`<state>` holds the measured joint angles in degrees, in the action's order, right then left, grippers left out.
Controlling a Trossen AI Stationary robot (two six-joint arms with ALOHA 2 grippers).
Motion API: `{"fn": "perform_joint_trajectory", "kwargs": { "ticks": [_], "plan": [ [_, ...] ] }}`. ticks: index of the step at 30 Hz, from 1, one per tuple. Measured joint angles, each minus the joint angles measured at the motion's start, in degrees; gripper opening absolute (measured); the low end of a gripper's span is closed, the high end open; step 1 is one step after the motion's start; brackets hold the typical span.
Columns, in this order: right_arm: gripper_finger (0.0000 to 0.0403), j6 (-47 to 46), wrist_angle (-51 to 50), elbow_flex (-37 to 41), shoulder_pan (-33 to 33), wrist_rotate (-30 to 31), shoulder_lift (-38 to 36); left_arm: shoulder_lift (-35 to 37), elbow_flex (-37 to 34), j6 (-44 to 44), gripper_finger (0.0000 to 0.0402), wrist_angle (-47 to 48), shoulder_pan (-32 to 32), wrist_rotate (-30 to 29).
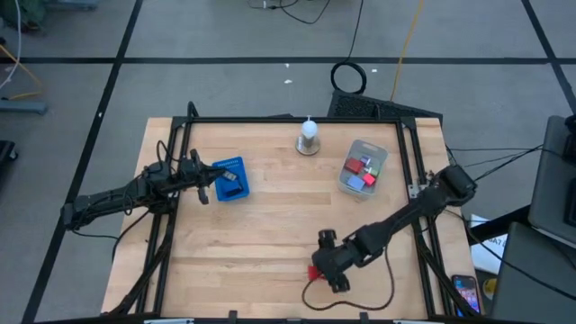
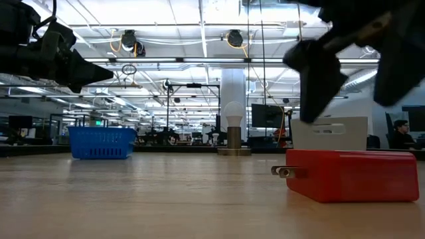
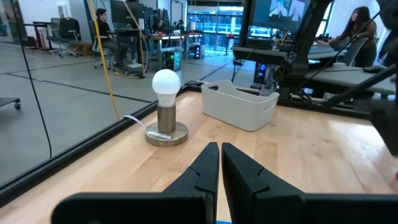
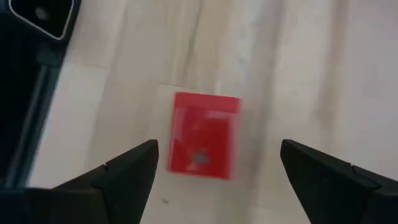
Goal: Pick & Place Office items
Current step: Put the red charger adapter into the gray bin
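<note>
With several office items (image 1: 363,171) already in the grey tub (image 1: 346,184), the right gripper (image 4: 214,163) hovers, fingers spread, over a red block (image 4: 204,135); the left gripper (image 3: 220,163) waits pressed shut.

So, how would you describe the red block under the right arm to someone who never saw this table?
Start at the wooden table and go to its near edge, on the right arm's side. There the right end effector hangs open above a red block lying alone on bare wood. Several other small pieces sit together in the grey tub.
</note>
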<state>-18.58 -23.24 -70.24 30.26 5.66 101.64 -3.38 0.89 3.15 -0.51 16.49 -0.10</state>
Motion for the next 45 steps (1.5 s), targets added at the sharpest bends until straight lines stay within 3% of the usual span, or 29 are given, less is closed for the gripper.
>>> {"fn": "perform_joint_trajectory", "kwargs": {
  "ticks": [5, 16, 30, 36, 45],
  "plan": [
    [0.0316, -1.91, -0.1, -0.57, 0.17, -1.0, 3.84, 0.02, 0.0, 0.39, 0.0019, 0.02, 0.0, 0.0],
    [0.0311, -3.89, 2.0, -0.74, 1.45, 3.3, 4.7, 0.01, 0.0, 0.36, 0.0019, 0.02, 0.0, -0.02],
    [0.0311, -10.28, 3.49, -1.63, 2.74, -0.04, 7.56, 0.01, 0.0, 0.49, 0.0019, 0.03, 0.0, 0.0],
    [0.031, -7.24, 3.51, -1.57, 0.73, -4.54, 9.45, 0.01, 0.0, 0.64, 0.0019, 0.02, -0.01, -0.01],
    [0.0286, 4.98, 4.9, -1.49, -0.19, -4.35, 9.23, 0.01, 0.0, 0.18, 0.0019, 0.04, 0.0, -0.02]
  ]
}}
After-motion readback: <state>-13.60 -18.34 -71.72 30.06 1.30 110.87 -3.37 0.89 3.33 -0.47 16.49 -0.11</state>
